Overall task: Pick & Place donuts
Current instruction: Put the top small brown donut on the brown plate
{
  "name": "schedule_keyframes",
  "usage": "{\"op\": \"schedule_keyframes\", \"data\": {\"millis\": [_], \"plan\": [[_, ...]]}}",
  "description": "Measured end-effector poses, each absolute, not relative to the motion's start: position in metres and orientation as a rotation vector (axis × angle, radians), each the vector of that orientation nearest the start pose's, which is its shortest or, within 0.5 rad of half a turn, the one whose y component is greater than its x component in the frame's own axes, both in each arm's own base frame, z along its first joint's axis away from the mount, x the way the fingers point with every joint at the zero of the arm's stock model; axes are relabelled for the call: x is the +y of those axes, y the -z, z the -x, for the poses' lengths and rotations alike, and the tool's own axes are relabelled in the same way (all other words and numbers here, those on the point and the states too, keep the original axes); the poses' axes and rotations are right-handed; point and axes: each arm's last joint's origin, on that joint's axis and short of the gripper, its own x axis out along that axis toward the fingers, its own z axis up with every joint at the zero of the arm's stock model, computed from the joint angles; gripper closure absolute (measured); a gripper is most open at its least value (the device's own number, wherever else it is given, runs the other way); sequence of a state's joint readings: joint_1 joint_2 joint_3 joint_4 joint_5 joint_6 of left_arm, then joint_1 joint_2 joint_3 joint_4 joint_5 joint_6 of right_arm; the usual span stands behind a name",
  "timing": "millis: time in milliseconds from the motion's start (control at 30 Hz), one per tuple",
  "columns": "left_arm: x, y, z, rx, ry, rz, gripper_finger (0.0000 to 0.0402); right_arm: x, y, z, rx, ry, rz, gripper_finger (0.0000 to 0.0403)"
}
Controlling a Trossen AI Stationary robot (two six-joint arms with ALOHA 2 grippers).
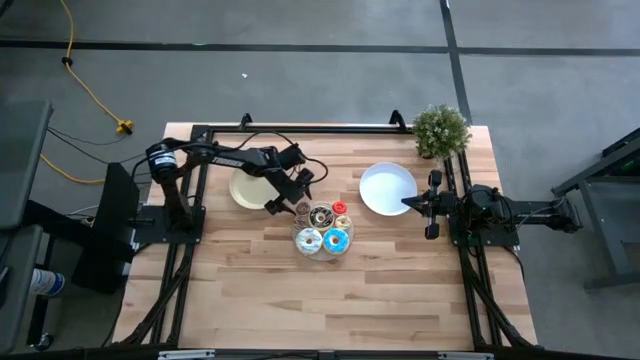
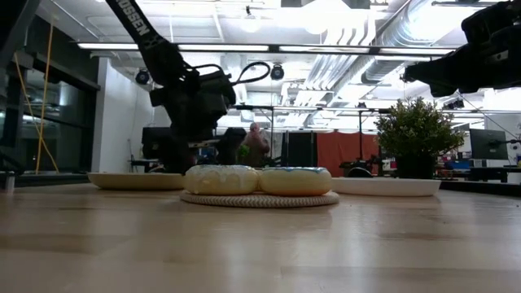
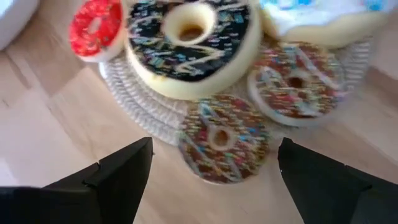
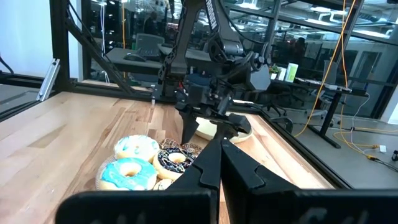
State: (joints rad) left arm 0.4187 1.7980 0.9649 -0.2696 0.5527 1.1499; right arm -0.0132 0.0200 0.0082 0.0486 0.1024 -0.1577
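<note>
Several toy ring donuts lie heaped on a round woven mat at the table's middle: a chocolate-iced one, a small red one, two brown sprinkled ones, and blue and white ones. My left gripper hovers open at the mat's left edge. In the left wrist view its fingers stand on either side of the nearer brown sprinkled donut without touching it. My right gripper is shut and empty at the white plate's right edge, and shows in its own view.
A tan plate lies left of the mat, under my left arm. A white plate lies to the mat's right. A potted plant stands at the far right corner. The near half of the table is bare wood.
</note>
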Motion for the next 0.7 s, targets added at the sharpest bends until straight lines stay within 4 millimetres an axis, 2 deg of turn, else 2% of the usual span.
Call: {"op": "schedule_keyframes", "data": {"millis": [700], "plan": [[0.121, -0.1313, -0.3116, 0.734, 0.633, -0.474, 0.0067, -0.0042, -0.1694, -0.0982, -0.028, 0.118, 0.156, 0.0402]]}}
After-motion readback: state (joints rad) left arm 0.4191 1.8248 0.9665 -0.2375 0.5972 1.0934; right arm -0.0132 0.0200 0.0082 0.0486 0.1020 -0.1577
